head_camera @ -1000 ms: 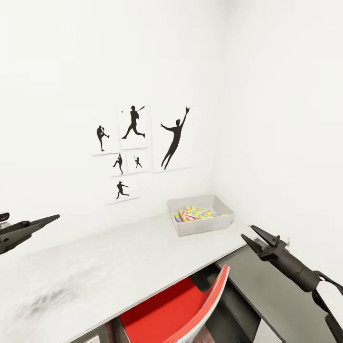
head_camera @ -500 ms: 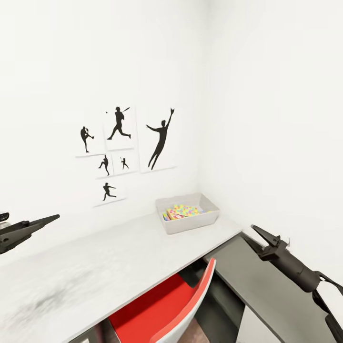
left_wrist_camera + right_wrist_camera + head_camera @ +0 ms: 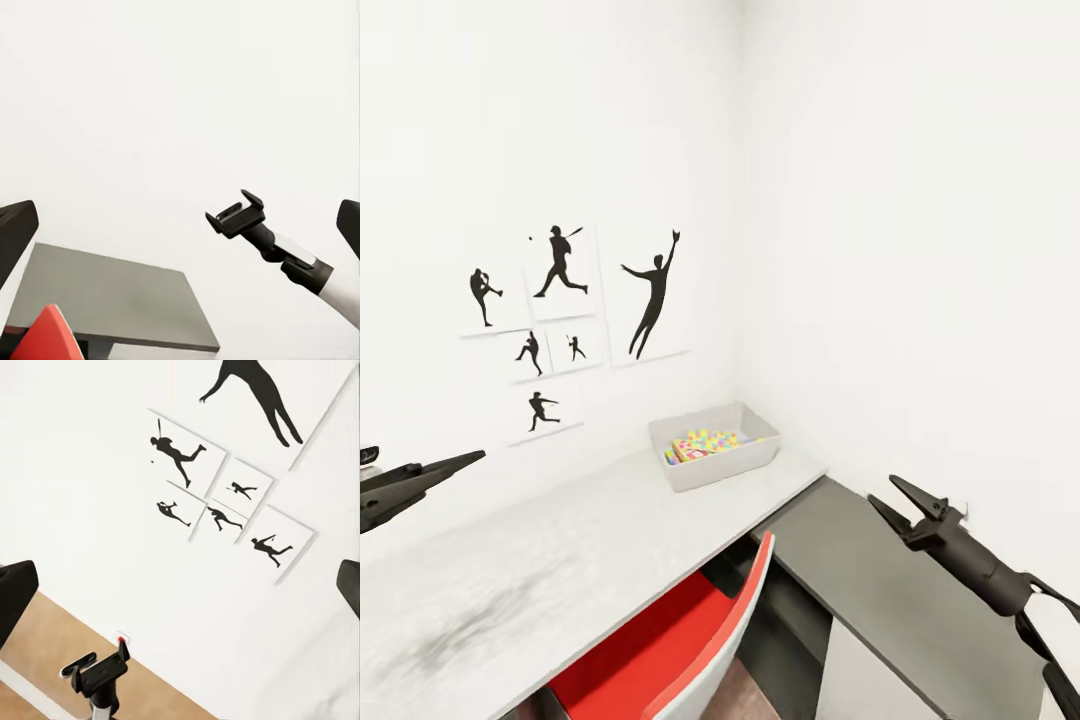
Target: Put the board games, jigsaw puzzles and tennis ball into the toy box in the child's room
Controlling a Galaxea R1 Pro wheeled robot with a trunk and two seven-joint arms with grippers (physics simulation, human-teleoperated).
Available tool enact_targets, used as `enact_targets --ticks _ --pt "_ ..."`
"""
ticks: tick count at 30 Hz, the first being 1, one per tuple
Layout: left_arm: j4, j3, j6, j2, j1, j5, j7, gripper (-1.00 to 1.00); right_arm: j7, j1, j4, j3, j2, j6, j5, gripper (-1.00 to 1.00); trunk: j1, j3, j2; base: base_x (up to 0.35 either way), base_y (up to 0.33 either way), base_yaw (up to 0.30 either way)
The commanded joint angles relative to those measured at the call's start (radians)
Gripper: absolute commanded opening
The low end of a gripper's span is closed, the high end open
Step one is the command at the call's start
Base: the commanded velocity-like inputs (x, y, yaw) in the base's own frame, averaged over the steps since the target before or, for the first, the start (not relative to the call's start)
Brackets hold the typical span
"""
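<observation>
From the head camera, the shallow pale grey toy box (image 3: pixel 714 452) sits at the far end of the mottled grey-white table (image 3: pixel 560 560), holding a multicoloured jigsaw puzzle (image 3: pixel 710 440). The black left gripper (image 3: pixel 455 463) and black right gripper (image 3: pixel 888 498) hover, both spread and empty. A red chair (image 3: pixel 660 640) sits below.

The left wrist camera shows the right gripper (image 3: pixel 234 214) gaping.

The right wrist camera shows the left gripper (image 3: pixel 101 667) released, under black silhouette posters (image 3: pixel 225 487).

head: looks down over table (image 3: pixel 590 540) to corner | left wrist: faces right gripper (image 3: pixel 236 216), wall | right wrist: faces prints (image 3: pixel 225 495), shared with head
</observation>
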Motion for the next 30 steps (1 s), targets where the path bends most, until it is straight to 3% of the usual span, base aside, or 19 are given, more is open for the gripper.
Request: enact_targets --ticks 1,20,30 --pt "0.0 0.0 0.011 0.0 0.0 -0.001 -0.004 1.0 0.001 -0.001 0.002 0.0 0.0 0.006 -0.003 1.0 0.0 0.0 -0.001 -0.061 0.015 -0.272" --pt "0.0 0.001 0.011 0.001 0.0 -0.001 -0.004 1.0 0.002 -0.001 0.012 -0.002 0.0 0.006 -0.004 1.0 0.0 0.01 -0.001 -0.225 0.123 -0.272" --pt "0.0 0.001 0.01 0.001 0.0 -0.001 -0.004 1.0 0.002 0.0 0.012 -0.002 0.0 0.006 -0.004 1.0 0.0 0.015 -0.001 -0.034 0.005 -0.272"
